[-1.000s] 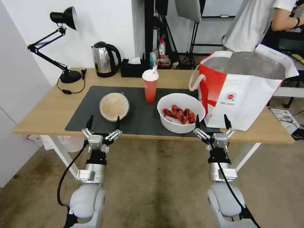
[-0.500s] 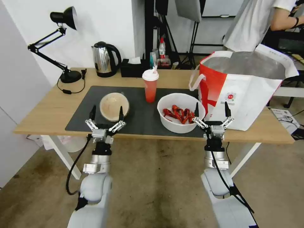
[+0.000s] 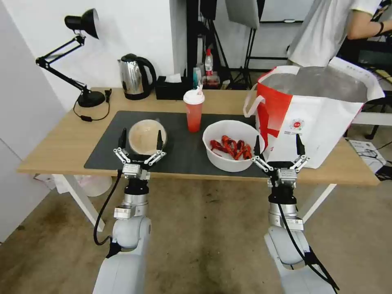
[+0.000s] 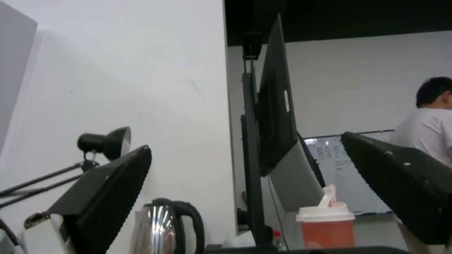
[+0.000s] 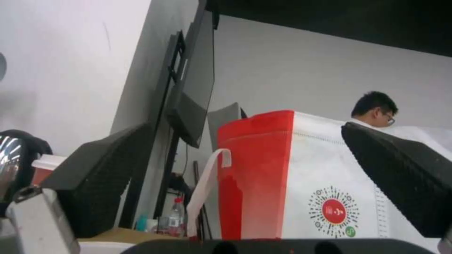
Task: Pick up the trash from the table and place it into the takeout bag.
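Beige bowl [image 3: 147,136] just beyond the wide-spread left hand [image 3: 139,146], white bowl of red shells [image 3: 233,144] beside the equally wide right hand [image 3: 280,148], takeout bag [image 3: 314,112] just behind it on the table [image 3: 61,143]; probably light, thin-walled, best pinched at the rim.

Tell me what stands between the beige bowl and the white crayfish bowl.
In the head view, bare dark mat separates the beige bowl from the crayfish bowl; the red cup stands farther back.

The table [image 3: 61,147] is topped in matt light wood. The takeout bag [image 3: 322,122] is lined with crinkled silver foil. The kettle [image 3: 132,77] is finished in glossy steel.
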Tool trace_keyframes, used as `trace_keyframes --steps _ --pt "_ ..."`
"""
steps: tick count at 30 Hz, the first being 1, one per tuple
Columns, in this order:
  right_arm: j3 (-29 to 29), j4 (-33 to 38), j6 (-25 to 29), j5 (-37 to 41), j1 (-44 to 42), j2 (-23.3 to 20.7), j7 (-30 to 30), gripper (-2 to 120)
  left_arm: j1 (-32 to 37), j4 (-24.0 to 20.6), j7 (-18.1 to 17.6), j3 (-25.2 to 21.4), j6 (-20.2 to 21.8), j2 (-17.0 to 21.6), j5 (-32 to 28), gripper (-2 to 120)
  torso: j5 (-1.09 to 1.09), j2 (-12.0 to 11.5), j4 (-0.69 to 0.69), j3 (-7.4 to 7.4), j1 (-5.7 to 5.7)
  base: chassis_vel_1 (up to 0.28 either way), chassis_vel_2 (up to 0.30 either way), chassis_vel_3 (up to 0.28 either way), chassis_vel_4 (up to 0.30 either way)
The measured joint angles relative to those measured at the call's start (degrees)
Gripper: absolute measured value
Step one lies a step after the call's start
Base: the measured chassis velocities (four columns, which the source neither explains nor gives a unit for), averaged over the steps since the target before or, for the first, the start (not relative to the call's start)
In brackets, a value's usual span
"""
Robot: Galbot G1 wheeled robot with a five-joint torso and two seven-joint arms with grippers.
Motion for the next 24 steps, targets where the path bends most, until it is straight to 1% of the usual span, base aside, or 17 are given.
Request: trace_keyframes --steps 1,2,3,4,5,7,19,22,24 --pt "-0.03 0.04 0.0 -0.01 -0.08 -0.04 -0.03 100 1.39 -1.1 0.02 -0.28 -0.09 0.13 -0.07 100 0.06 0.0 0.07 0.0 -0.01 0.0 0.0 0.0 0.0" --pt "-0.11 0.18 0.0 -0.02 -0.14 -0.06 -0.08 100 2.15 -1.54 0.02 -0.48 -0.07 0.2 -0.12 100 0.05 0.0 0.07 0.0 -0.01 0.0 0.0 0.0 0.0" --pt "-0.13 0.24 -0.02 -0.02 -0.15 -0.13 -0.1 100 2.59 -1.86 0.02 -0.55 -0.07 0.23 -0.15 100 -0.03 0.01 0.06 -0.01 -0.02 0.0 0.0 0.0 0.0" --pt "-0.13 0.24 -0.02 -0.02 -0.15 -0.13 -0.1 100 2.59 -1.86 0.02 -0.55 -0.07 0.23 -0.15 100 -0.03 0.01 0.06 -0.01 -0.02 0.0 0.0 0.0 0.0" --pt "-0.17 0.28 -0.06 -0.03 -0.14 -0.18 -0.12 100 2.84 -2.07 0.02 -0.69 -0.07 0.28 -0.19 100 0.04 0.01 0.03 0.0 -0.01 0.0 0.0 0.0 0.0" --pt "-0.19 0.37 -0.17 -0.02 -0.01 -0.24 -0.15 100 3.02 -2.12 0.02 -0.81 -0.04 0.31 -0.21 100 0.01 0.01 0.03 0.0 0.0 0.0 0.0 0.0 0.0" --pt "-0.5 1.28 -1.06 0.21 0.13 -0.89 -0.7 100 3.45 -2.32 0.02 -1.06 0.13 0.36 -0.24 100 0.02 0.01 0.03 0.0 -0.01 0.0 0.0 0.0 0.0" --pt "-0.71 1.69 -1.68 0.78 0.28 -1.5 -0.91 100 3.53 -2.32 0.02 -1.15 0.17 0.37 -0.26 100 0.02 0.01 0.04 0.0 0.0 0.0 0.0 0.0 0.0" --pt "-1.57 2.68 -3.27 2.45 0.34 -2.43 -1.26 100 3.68 -2.32 0.02 -1.18 0.2 0.38 -0.27 100 0.02 0.0 0.03 0.0 -0.01 0.0 0.0 0.0 0.0"
